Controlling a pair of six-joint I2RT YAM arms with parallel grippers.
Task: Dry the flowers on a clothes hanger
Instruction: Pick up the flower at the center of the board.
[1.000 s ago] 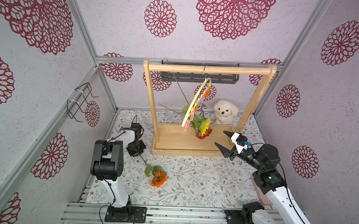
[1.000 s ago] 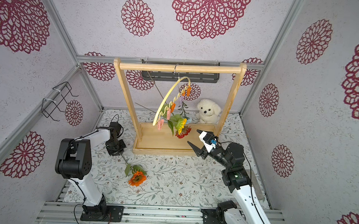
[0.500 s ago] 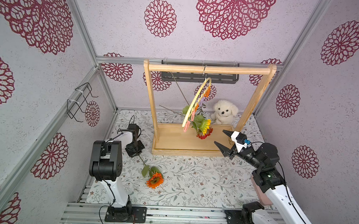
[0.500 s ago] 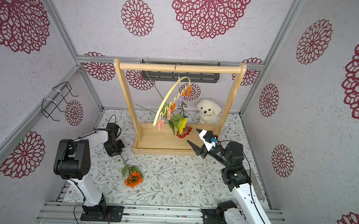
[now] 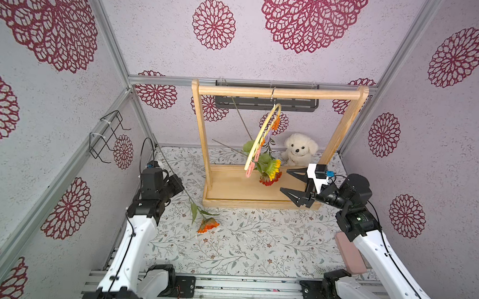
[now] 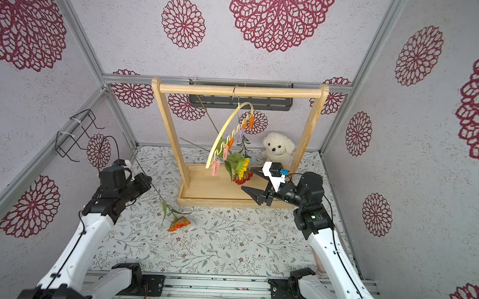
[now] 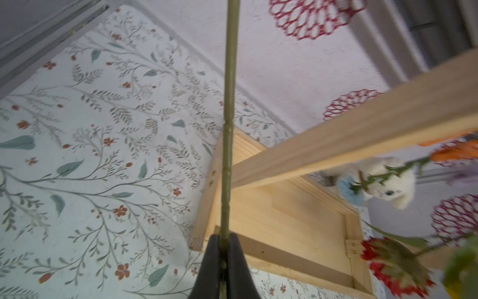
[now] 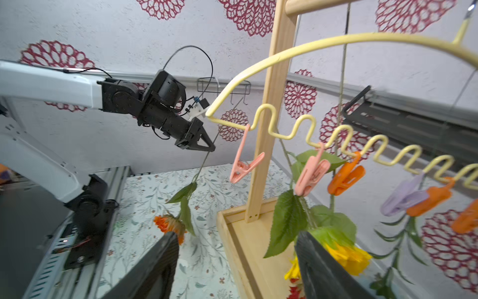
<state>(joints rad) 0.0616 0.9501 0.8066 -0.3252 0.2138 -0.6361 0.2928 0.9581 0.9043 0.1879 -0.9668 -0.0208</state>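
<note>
Step in hand: last of four flowers, by the look of it, being carried to the hanger (image 8: 372, 34); three already hung.

Left pincer (image 7: 223, 239): clamped tight on the green stem (image 7: 229, 129) of the orange flower (image 5: 207, 226), left of centre in both top views.

Orange flower: head down, stem slanting up past the pincer toward the upper left of the frame. Bloom low over the counter (image 5: 256, 239); contact impossible to tell.

Right pincer (image 5: 284, 180): spread wide and empty, right of centre, just in front of the rack's base, pointed at the hanger.

Hanger: hooked on the top bar of the wooden rack (image 5: 277, 92), centre frame, turned nearly edge-on to the top views.

Already hung: sunflower (image 5: 273, 168) and red bloom (image 5: 267, 181), heads down beneath the pins; blue carnation (image 7: 346, 189) at the right of the left wrist view, in front of a plush dog (image 5: 298, 150).

Free pin: pink clothespin (image 8: 243, 168) at the hanger's end nearest the left arm, nothing in it.

Next move, as a judgement: right pincer to squeeze that pin open while the left lifts the stem across and threads it between the jaws.

Risk: swinging hanger, thin stem slipping off line.
</note>
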